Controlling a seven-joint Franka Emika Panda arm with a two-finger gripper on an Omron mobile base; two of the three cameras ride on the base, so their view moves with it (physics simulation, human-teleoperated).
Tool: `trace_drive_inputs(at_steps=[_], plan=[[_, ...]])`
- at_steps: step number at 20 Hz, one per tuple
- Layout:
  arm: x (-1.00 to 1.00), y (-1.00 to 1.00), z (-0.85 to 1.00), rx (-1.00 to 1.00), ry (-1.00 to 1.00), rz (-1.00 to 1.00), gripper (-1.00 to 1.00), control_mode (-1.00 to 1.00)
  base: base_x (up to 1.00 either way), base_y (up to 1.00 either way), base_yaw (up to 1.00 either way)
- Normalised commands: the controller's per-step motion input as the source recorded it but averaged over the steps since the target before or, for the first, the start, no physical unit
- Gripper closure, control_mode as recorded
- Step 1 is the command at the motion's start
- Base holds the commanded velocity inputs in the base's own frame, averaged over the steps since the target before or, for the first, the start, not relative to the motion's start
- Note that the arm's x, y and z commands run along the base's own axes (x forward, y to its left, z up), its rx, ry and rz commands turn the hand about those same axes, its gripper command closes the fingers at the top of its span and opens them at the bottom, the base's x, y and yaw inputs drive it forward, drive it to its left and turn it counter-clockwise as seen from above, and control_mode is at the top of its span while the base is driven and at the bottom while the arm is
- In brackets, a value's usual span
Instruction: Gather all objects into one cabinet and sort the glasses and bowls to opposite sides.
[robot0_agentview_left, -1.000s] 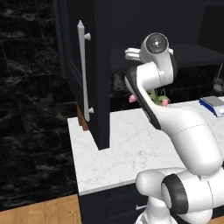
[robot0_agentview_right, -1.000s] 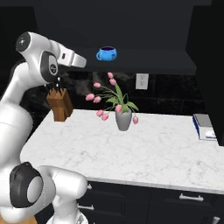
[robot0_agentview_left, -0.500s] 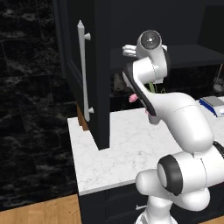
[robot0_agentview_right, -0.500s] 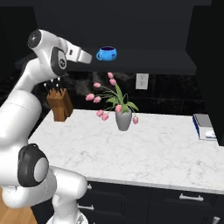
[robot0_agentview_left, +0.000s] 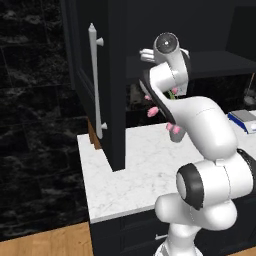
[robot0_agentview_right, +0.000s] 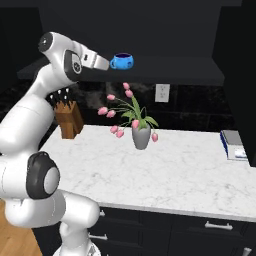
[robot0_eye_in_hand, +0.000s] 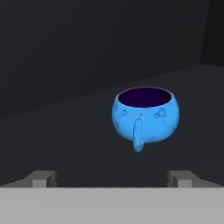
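Since the earlier frames the arm has swung its hand further toward the blue mug (robot0_agentview_right: 121, 61) on the cabinet shelf (robot0_agentview_right: 165, 75), so that the gripper (robot0_agentview_right: 107, 63) now sits just beside it rather than well short of it. The mug stands upright on the dark shelf, a small handle turned toward the hand; in the hand view it lies ahead of the gripper (robot0_eye_in_hand: 112, 177), slightly right of centre between the two fingertips (robot0_eye_in_hand: 43, 178). The jaws stand wide apart and hold nothing, which suits an approach: the opening looks wide enough to pass either side of the mug's round body.

On the counter (robot0_agentview_right: 190, 170) below stand a vase of pink tulips (robot0_agentview_right: 138, 126), a knife block (robot0_agentview_right: 68, 118) and a small scale (robot0_agentview_right: 235, 145), none of them part of the job.

In the left base view the open cabinet door (robot0_agentview_left: 92, 80) and its pale bar handle (robot0_agentview_left: 95, 82) screen the left end of the shelf, and the arm's own body covers the mug there. The red cup, the orange mug and the striped bowl cannot be located, so how much gathering remains cannot be judged. Whether the fingertips already touch the mug is hard to tell; they appear just apart.
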Motion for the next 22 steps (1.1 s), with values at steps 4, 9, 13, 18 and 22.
trace_drive_inputs(at_steps=[4,9,13,18,22], plan=[[0.23,-0.15,0.00,0.00,0.00,-0.03,-1.00,-1.00,0.00,0.00,0.00],[0.06,-0.15,0.00,0.00,0.00,-0.01,-1.00,-1.00,0.00,0.00,0.00],[0.03,-0.10,0.00,0.00,0.00,0.00,-1.00,-1.00,0.00,0.00,0.00],[0.17,0.00,0.00,0.00,0.00,-0.01,-1.00,-1.00,0.00,0.00,0.00],[0.20,0.00,-0.08,0.00,0.00,-0.05,-1.00,-1.00,0.00,0.00,0.00]])
